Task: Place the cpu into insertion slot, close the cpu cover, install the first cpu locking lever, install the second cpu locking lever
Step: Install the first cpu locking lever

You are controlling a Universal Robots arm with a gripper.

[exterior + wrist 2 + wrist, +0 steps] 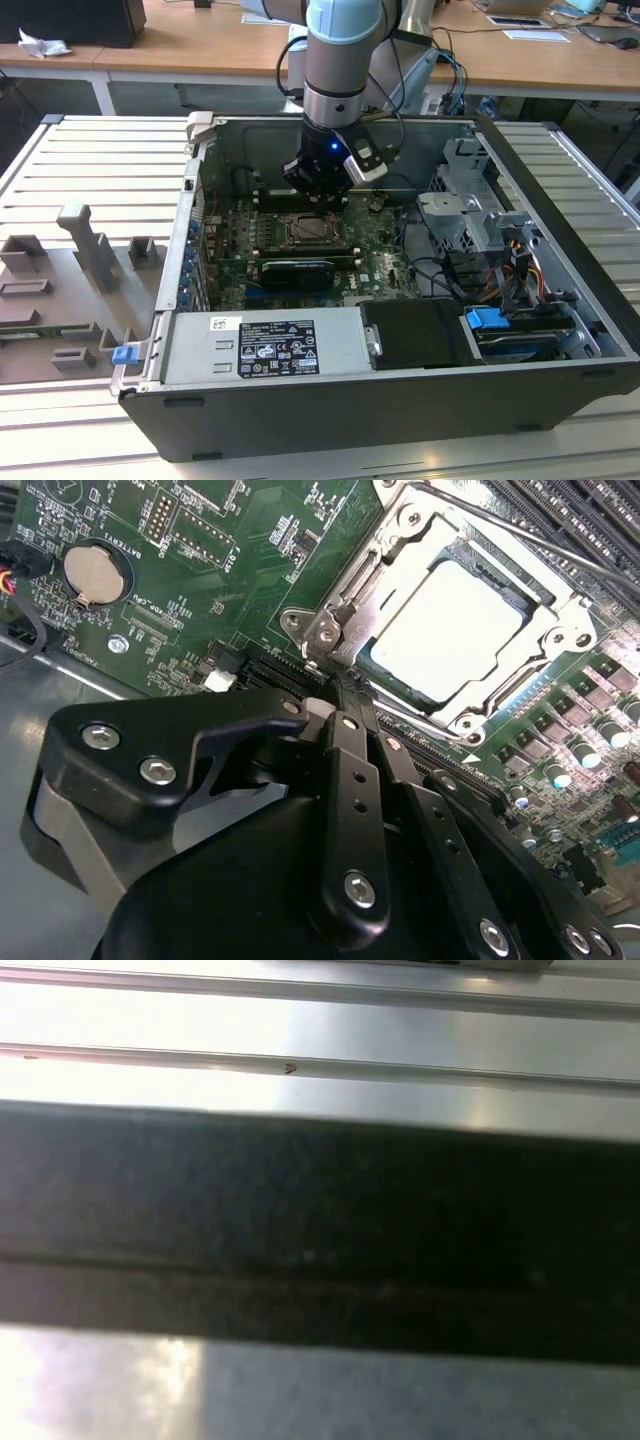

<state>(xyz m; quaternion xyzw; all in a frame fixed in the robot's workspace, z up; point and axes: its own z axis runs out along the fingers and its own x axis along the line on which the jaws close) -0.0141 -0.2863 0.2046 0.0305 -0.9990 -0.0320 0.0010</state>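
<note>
Gripper fingers pressed together, holding nothing, tips at the end of a locking lever. Cover lies flat over the slot, cpu seated and showing through its window. So placement and cover look done; lever stage in hand. In the exterior view the arm hangs over the socket inside the case.

A slatted metal bench is carrying an open computer case, lying on its side across the middle. At the exterior view's left, a grey fixture plate with upright blocks is resting directly on the slats, just beside the case.
</note>
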